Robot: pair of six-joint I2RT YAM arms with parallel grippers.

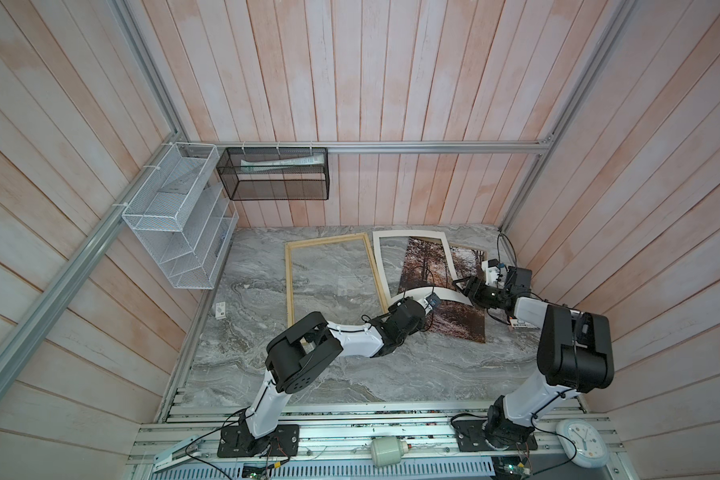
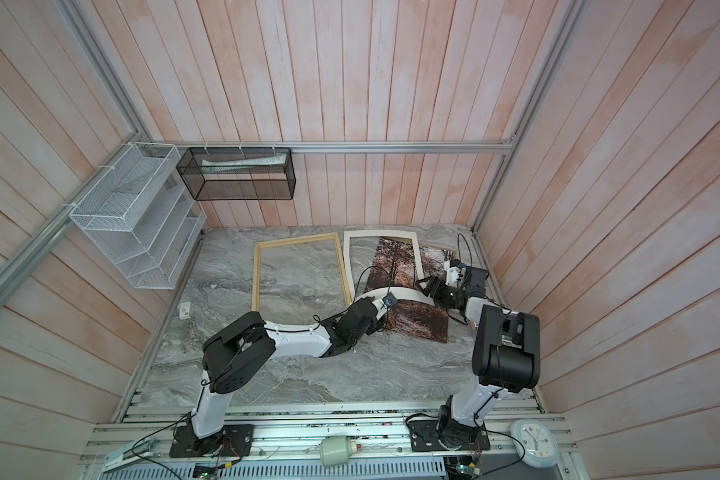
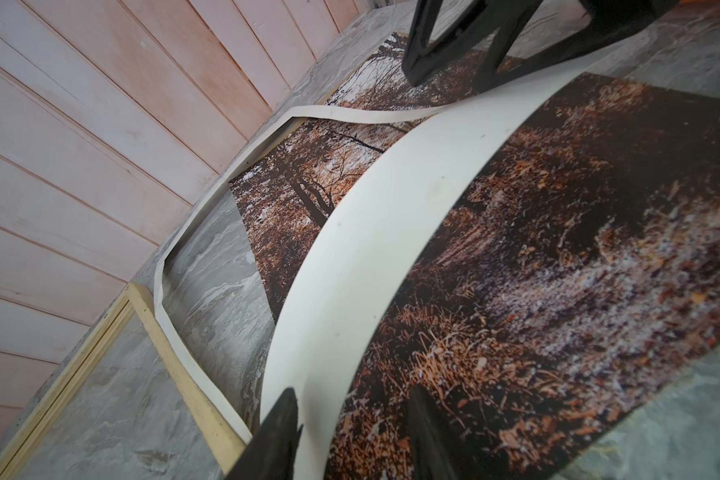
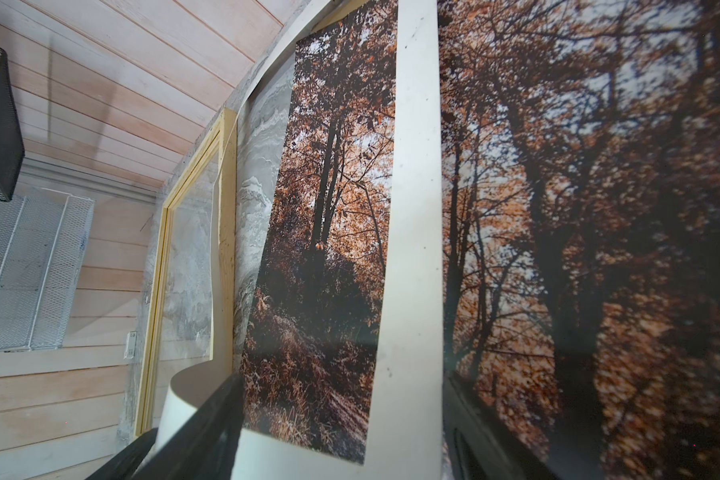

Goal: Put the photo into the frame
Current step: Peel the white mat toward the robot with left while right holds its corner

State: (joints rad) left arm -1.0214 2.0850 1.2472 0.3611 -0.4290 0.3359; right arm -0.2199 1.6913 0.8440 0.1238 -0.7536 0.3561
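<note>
Left tool (image 3: 352,390) jaws stand apart, astride the arched near strip of the mat (image 1: 408,233). Right tool (image 4: 341,378) jaws are likewise apart over the mat. Photo (image 1: 458,322) lies on the bench (image 1: 350,374), right of the frame (image 1: 288,286) and partly under the mat.

You have:
Frame (image 3: 194,388): pale bare wood, matt, grain showing.
Photo (image 3: 558,270): thin paper print, slight sheen.
Mat (image 3: 371,249): white card, matt, lightly speckled.
Table (image 1: 350,365): grey marble-look top, smooth.
Walls (image 1: 391,83): whitewashed wood planks.
White basket (image 1: 175,232) and black basket (image 1: 275,178): wire-mesh metal.
</note>
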